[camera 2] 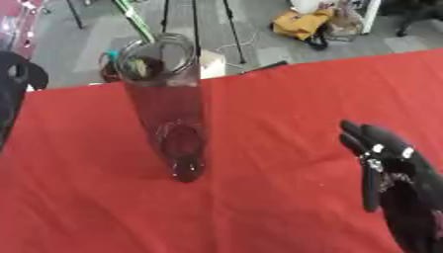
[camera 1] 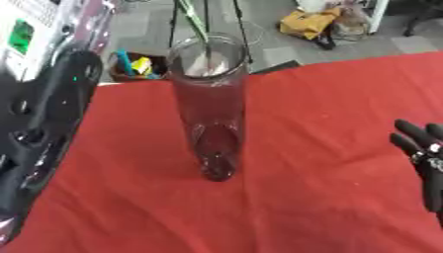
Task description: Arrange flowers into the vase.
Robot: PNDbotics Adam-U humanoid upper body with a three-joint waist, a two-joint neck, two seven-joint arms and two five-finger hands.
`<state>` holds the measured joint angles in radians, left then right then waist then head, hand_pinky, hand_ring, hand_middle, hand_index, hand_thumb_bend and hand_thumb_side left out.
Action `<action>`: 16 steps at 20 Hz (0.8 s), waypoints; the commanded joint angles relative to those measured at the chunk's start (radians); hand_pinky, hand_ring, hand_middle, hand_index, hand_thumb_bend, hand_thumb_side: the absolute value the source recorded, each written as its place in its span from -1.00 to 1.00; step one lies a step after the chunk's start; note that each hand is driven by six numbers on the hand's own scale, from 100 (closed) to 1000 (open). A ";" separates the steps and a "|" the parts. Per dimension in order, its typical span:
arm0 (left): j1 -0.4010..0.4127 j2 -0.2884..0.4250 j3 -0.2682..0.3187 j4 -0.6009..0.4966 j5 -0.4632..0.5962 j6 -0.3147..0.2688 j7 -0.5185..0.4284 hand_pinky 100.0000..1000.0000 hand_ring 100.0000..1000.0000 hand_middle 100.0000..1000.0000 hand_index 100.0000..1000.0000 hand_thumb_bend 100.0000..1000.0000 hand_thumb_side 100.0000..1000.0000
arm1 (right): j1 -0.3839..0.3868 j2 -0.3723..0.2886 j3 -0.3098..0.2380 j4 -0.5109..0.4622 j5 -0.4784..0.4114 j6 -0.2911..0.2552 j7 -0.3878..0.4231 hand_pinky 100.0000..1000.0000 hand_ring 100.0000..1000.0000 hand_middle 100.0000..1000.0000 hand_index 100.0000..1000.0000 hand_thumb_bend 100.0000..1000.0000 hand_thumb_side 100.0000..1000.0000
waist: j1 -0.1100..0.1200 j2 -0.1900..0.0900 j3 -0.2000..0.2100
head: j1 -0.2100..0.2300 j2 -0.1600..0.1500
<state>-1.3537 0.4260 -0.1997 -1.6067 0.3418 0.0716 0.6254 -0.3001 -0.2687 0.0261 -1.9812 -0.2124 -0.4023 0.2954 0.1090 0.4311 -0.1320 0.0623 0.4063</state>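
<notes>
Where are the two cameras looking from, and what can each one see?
Left eye view: in the robot's head, looking down at the glass vase on the red tablecloth; left arm alongside, right hand at the edge.
Right eye view: beside it, same direction; right hand shows fuller.
Both share the vase with a green stem.

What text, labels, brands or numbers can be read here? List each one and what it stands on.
None can be read.
The white device with a green patch at the upper left carries marks too blurred to read.
The glass vase, the red tablecloth and the right hand show no text.
</notes>
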 commanded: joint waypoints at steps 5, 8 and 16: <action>0.003 0.005 -0.015 -0.011 -0.032 -0.001 -0.012 -1.00 -1.00 -1.00 -1.00 -1.00 0.51 | -0.014 -0.003 -0.007 -0.019 0.004 0.005 -0.004 1.00 1.00 -0.65 0.86 -1.00 1.00 | -0.002 -0.018 -0.003 | -0.007 -0.011; 0.011 0.004 -0.021 -0.012 -0.047 -0.005 -0.017 -1.00 -1.00 -1.00 -1.00 -1.00 0.51 | -0.016 -0.002 -0.008 -0.019 0.005 0.007 -0.004 1.00 1.00 -0.65 0.86 -1.00 1.00 | -0.002 -0.014 -0.004 | -0.006 -0.010; 0.017 -0.003 -0.034 -0.008 -0.030 -0.008 -0.019 -1.00 -1.00 -1.00 -1.00 -1.00 0.56 | -0.018 0.006 -0.011 -0.019 0.014 0.008 -0.004 1.00 1.00 -0.66 0.86 -1.00 1.00 | -0.004 -0.006 -0.005 | -0.003 -0.007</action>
<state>-1.3204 0.4121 -0.2308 -1.6052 0.3092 0.0630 0.6087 -0.3086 -0.2589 0.0234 -1.9812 -0.2090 -0.3960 0.2907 0.1125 0.4452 -0.1358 0.0593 0.4038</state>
